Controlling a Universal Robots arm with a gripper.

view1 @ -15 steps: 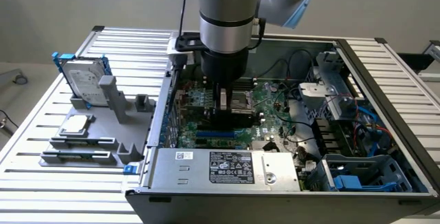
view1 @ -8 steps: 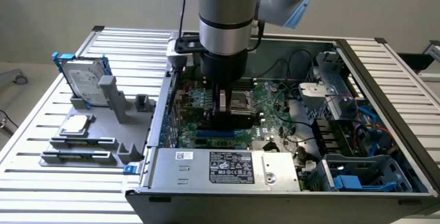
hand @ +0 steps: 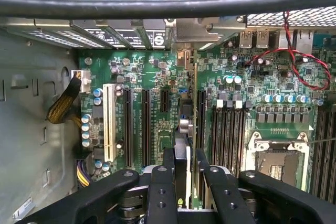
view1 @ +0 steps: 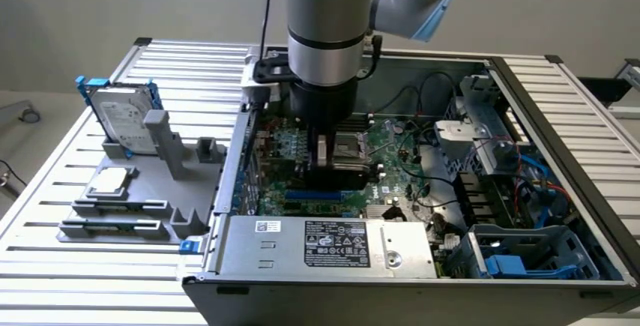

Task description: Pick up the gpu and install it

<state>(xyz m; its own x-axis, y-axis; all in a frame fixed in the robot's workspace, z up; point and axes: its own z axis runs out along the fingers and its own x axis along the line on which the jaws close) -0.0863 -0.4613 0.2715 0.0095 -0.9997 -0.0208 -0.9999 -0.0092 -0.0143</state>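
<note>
Two black fingers (hand: 168, 169) of the tool (hand: 185, 156) pinch the gpu (hand: 187, 129) from either side, close under the wrist camera. The thin card therefore stands on its edge and shows as little more than a narrow strip. Held that way, its lower edge faces the motherboard (hand: 247, 77) and runs parallel to the long black slots (hand: 144, 124), lying between two of them. I judge the grip is meant to line it up with one slot, though I cannot tell whether it is touching or seated. Beyond, the card's far end points at the row of metal rear brackets (hand: 131, 32), where its own plate would have to sit. In the exterior view the arm (view1: 325, 11) stands straight down inside the open computer case (view1: 400, 303), which keeps the card square to the board.
</note>
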